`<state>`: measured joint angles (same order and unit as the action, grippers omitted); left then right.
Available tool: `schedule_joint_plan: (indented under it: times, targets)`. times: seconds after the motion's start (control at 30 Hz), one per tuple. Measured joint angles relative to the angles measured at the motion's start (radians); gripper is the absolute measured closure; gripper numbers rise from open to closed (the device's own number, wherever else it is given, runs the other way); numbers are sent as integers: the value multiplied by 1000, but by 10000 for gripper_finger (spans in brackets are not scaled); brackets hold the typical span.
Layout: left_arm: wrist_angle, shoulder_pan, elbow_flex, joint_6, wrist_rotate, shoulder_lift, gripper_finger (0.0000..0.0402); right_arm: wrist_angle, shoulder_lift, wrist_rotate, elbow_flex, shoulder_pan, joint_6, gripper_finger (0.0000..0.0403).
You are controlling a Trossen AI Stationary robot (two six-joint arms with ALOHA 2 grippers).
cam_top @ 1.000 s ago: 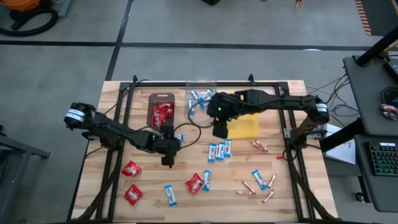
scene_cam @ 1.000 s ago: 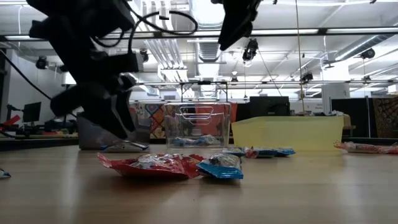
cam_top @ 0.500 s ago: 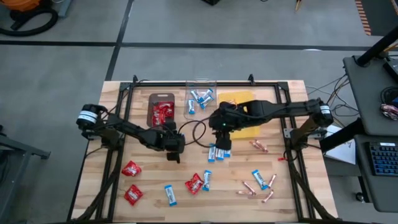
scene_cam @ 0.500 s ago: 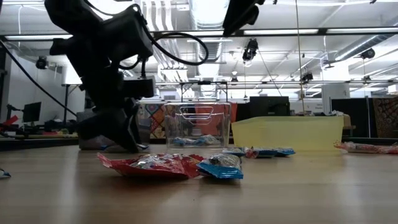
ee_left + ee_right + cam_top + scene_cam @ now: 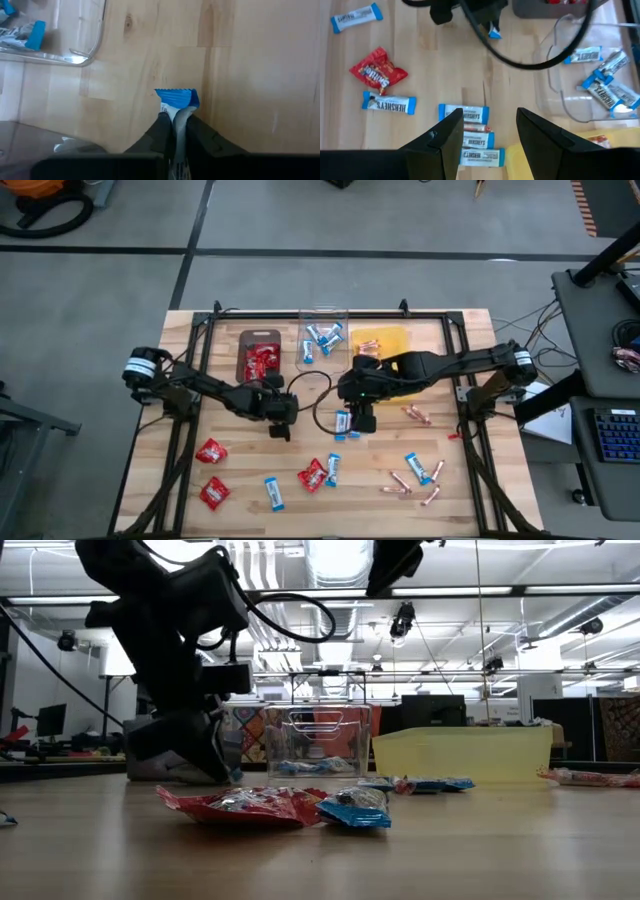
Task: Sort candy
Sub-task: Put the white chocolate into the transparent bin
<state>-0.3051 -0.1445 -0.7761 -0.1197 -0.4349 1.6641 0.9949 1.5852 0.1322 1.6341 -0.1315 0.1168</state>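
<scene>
The sort looks roughly half done, judging by what lies loose. Nearest the front edge of the tabletop (image 5: 470,380) are two red packets (image 5: 211,451) on the left, a lone blue-and-white bar (image 5: 273,493) near the front middle, a red packet with a bar (image 5: 333,467) beside it, and toward the right another bar (image 5: 414,467) among several pinkish-copper sticks (image 5: 400,480). Farther in, two or three bars (image 5: 464,114) lie together directly under the right hand (image 5: 485,135), whose fingers stand spread with nothing between them; it hangs above this cluster, not touching it, so those bars seem its next pick. A second pair of sticks (image 5: 417,416) lies just to its right. At about the same depth, the left hand (image 5: 178,131) is clenched on one end of a blue-and-white bar (image 5: 177,99); the bar's free blue end sticks out past the fingertips over the wood, near the corner of the clear tray (image 5: 95,47). Farthest back sit the three trays: the dark tray (image 5: 243,346) already holds red packets, the clear one holds several bars (image 5: 320,337), and the yellow tray (image 5: 395,338) shows a few sticks. The held bar most likely belongs in the clear tray.
</scene>
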Motion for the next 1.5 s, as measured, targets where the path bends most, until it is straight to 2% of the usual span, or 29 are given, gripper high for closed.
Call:
schedule_joint_plan:
  times: [0.17,0.37,0.63,0.83,0.97,1.27,1.37,1.5]
  targets:
    - [8,-19,-20,29,106,-27,372,-48,0,0,-70,-24,14,227]
    - [158,-31,-20,107,214,-115,379,-225,0,0,-183,-50,-36,227]
    - [396,-63,13,160,253,-226,380,-587,0,0,-355,-63,-87,227]
    - [488,-92,16,168,273,-241,380,-806,0,0,-434,-64,-130,227]
    - [537,-97,16,160,272,-229,380,-858,0,-10,-450,-66,-143,227]
    - [610,-97,17,142,270,-222,380,-859,0,-20,-461,-69,-146,230]
    - [611,-97,17,133,270,-222,378,-859,0,-28,-461,-70,-167,250]
    - [612,-97,17,128,270,-222,372,-874,0,-28,-461,-70,-212,306]
